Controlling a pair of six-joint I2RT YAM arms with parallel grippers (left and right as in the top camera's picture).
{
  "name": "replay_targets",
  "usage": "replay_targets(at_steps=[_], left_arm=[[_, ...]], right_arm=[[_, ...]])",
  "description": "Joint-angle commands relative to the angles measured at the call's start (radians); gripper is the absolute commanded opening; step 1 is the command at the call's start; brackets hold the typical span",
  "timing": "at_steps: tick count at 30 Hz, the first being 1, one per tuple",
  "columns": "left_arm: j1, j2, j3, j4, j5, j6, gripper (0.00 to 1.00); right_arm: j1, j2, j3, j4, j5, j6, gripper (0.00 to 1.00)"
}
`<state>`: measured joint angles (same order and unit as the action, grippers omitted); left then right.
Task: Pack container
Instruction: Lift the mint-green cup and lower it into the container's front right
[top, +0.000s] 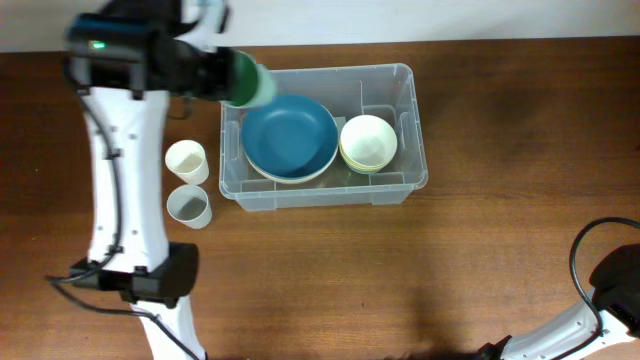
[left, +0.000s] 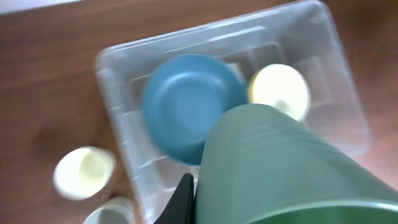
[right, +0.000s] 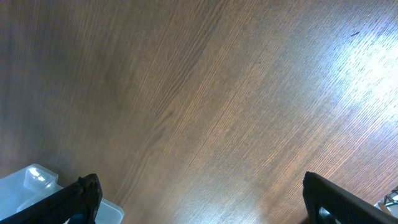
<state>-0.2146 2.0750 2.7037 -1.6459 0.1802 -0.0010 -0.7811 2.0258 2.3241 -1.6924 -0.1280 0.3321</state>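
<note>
The container (top: 320, 196), a clear plastic bin, sits on the wooden table (top: 450, 270) a little toward 12 o'clock of the table's middle in the overhead view, long side running 9 to 3. Inside it, on the 9 o'clock side, a blue bowl (top: 290, 135) rests on a white dish whose rim shows under its 6 o'clock edge; just beside it at 3 o'clock stands a stack of pale yellow bowls (top: 368, 142). Above the bin's corner at about 10 o'clock hangs a green cup (top: 248, 86), tipped on its side and grasped by the left gripper (top: 222, 76); in the left wrist view the cup fills the foreground with one dark finger (left: 183, 199) against it. Outside the bin at 9 o'clock, two cups stand upright on the table: a cream cup (top: 187, 160) and, at 6 o'clock of it, a grey cup (top: 188, 205), near each other but apart. The right gripper (right: 214, 202) is well apart at about 4 o'clock, fingers spread wide over bare wood and grasping nothing, a corner of the bin at its view's edge.
</note>
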Motion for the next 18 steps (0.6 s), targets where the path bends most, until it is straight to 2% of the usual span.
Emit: replay_targets(at_steps=[1, 8, 18], left_arm=[[-0.094, 0.021, -0.040, 0.036, 0.015, 0.018, 0.01], [-0.206, 0.122, -0.110, 0.063, 0.016, 0.017, 0.02], [-0.258, 0.286, -0.135, 0.060, 0.045, 0.017, 0.02]], right_arm=[[0.002, -0.010, -0.003, -0.002, 0.009, -0.006, 0.99], [0.002, -0.010, -0.003, -0.002, 0.009, -0.006, 0.99], [0.002, -0.010, -0.003, -0.003, 0.009, -0.007, 0.99]])
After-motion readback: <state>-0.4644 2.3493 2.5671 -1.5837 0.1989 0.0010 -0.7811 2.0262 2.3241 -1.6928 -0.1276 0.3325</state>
